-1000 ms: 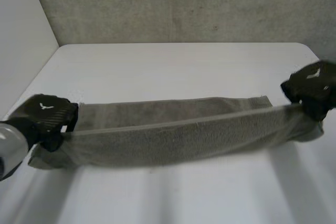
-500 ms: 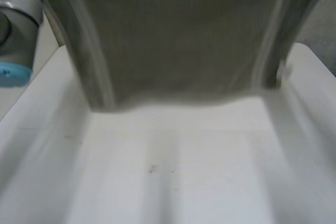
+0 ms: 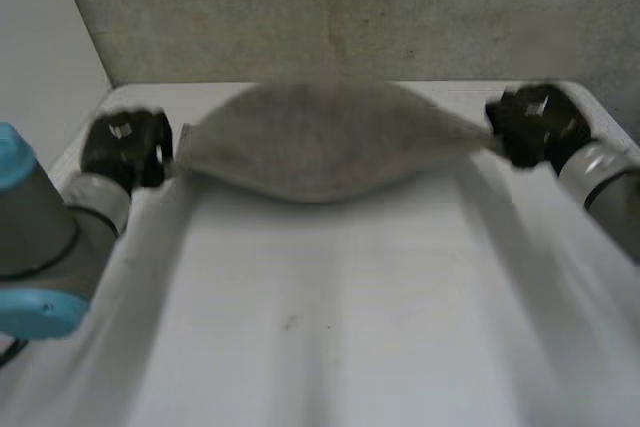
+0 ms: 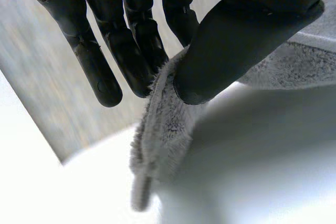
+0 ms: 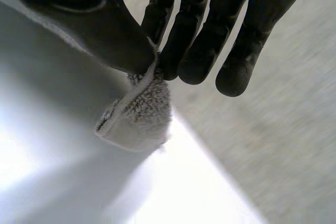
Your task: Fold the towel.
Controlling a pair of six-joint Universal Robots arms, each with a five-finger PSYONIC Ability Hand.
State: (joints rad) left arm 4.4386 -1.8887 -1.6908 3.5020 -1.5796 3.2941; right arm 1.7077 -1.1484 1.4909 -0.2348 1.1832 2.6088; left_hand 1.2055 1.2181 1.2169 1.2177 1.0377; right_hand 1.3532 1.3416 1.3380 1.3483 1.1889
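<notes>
Towel [image 3: 315,142] dropped from lens to upper centre of frame — left hand [image 3: 122,147], right hand [image 3: 535,125] pinching end corners; lower both evenly, keep taut.

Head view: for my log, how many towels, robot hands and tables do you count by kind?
towel: 1
hands: 2, the left hand and the right hand, each pinching one end of the towel
table: 1
Total: 4
</notes>
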